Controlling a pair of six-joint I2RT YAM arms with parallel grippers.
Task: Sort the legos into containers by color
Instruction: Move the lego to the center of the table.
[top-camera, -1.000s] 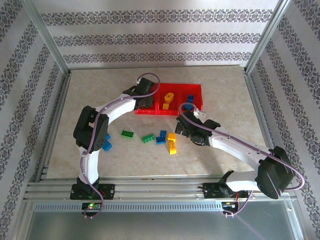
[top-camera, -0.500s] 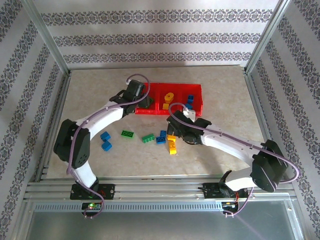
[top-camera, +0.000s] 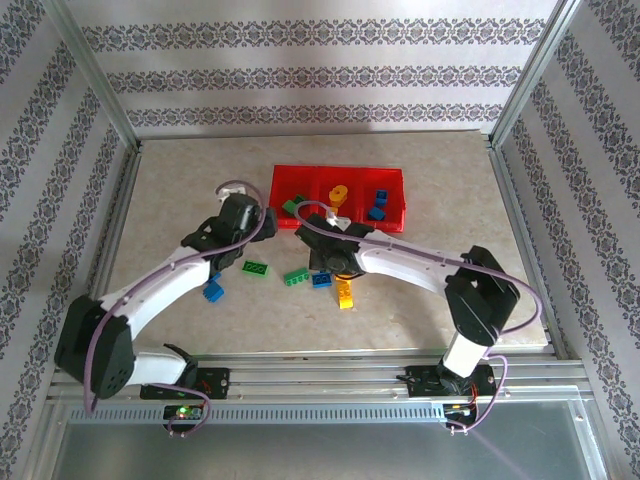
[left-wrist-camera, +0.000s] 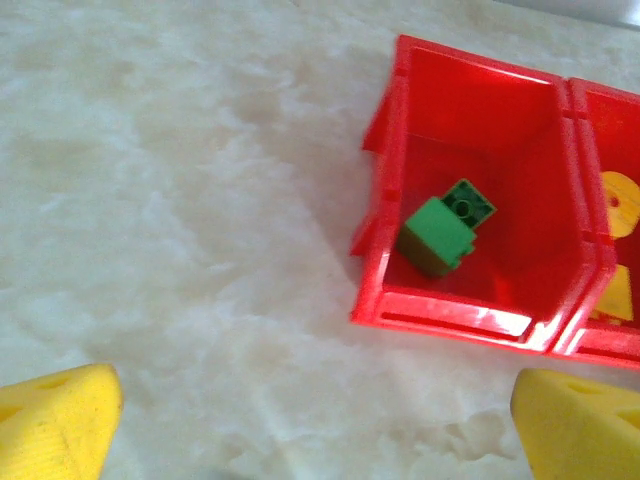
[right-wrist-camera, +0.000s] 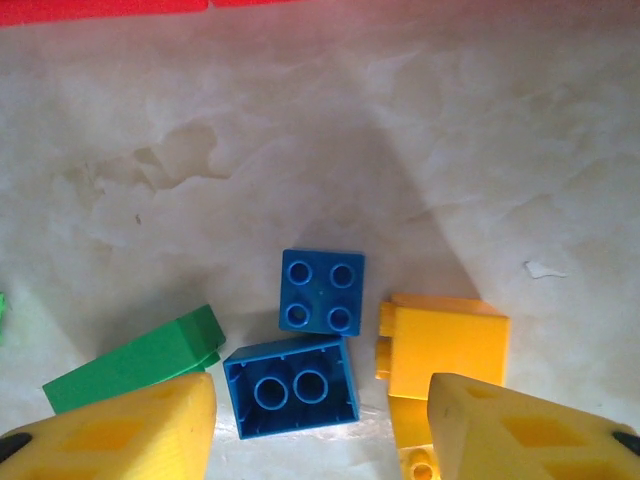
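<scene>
Tray (top-camera: 340, 169): few bricks sorted | counter (top-camera: 450, 180): we've several left | left claw (left-wrist-camera: 315, 430) spread, empty | right claw (right-wrist-camera: 320, 420) spread astride blue brick (right-wrist-camera: 290, 385)

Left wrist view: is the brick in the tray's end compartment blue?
No, the lego brick lying in that red compartment is green.

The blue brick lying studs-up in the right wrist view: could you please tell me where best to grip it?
Probably come straight down on the studs-up blue brick, closing on its walls facing left and right in that view. The left is open, and a slim gap separates it from the yellow brick. Its near wall abuts the overturned blue brick, so that pair looks blocked.
</scene>
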